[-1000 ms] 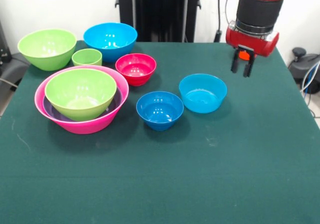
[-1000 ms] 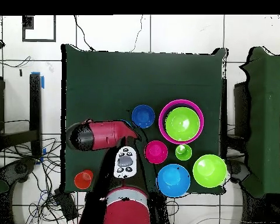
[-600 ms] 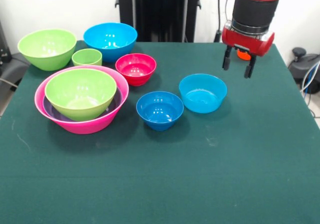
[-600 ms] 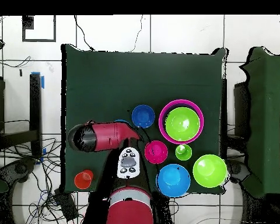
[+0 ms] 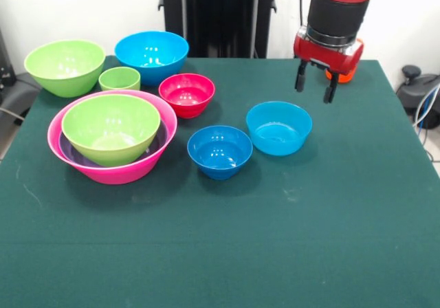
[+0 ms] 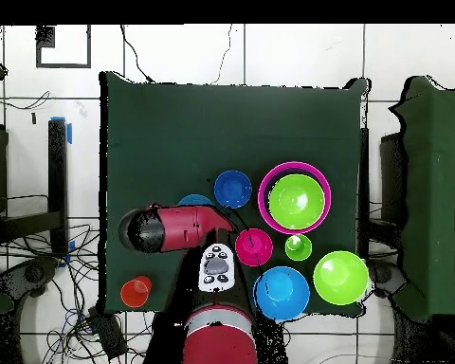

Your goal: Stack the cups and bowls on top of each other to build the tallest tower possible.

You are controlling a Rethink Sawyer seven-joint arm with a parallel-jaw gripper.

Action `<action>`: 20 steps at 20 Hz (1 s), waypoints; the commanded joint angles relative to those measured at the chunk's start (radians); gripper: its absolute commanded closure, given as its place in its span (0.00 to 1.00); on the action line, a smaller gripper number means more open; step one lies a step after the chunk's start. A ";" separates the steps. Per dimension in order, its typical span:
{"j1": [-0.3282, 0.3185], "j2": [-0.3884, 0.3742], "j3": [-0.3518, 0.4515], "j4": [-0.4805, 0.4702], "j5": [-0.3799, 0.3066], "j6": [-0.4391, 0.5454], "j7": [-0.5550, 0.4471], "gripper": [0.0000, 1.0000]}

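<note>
My gripper [image 5: 314,88] hangs open and empty above the table, just behind the teal bowl [image 5: 278,127] and clear of it. The small blue bowl [image 5: 220,151] sits left of the teal one, and the red bowl [image 5: 186,93] stands further back. At the left, a huge pink bowl [image 5: 148,165] holds a purple bowl [image 5: 69,150] with a lime-green bowl [image 5: 111,127] nested on top. Behind them stand a second lime-green bowl [image 5: 64,66], the lime-green cup [image 5: 119,79] and the large blue bowl [image 5: 151,55]. The orange cup [image 6: 135,291] sits at a table corner, mostly hidden by the gripper in the front view.
The green table [image 5: 275,253] has broad open cloth in front of the bowls. In the overhead view the red arm [image 6: 179,227] covers part of the teal bowl [image 6: 195,200]. Cables and equipment lie off the table's edges.
The gripper has shifted left along the table's back and opened, so its fingers now show wider apart. No bowl or cup has moved.
</note>
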 commanded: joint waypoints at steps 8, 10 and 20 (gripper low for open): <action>-0.060 0.082 0.064 0.049 -0.115 -0.060 -0.037 0.00; -0.060 0.091 0.059 0.043 -0.121 -0.064 -0.030 0.00; -0.044 0.129 0.052 0.023 -0.133 -0.106 0.016 0.00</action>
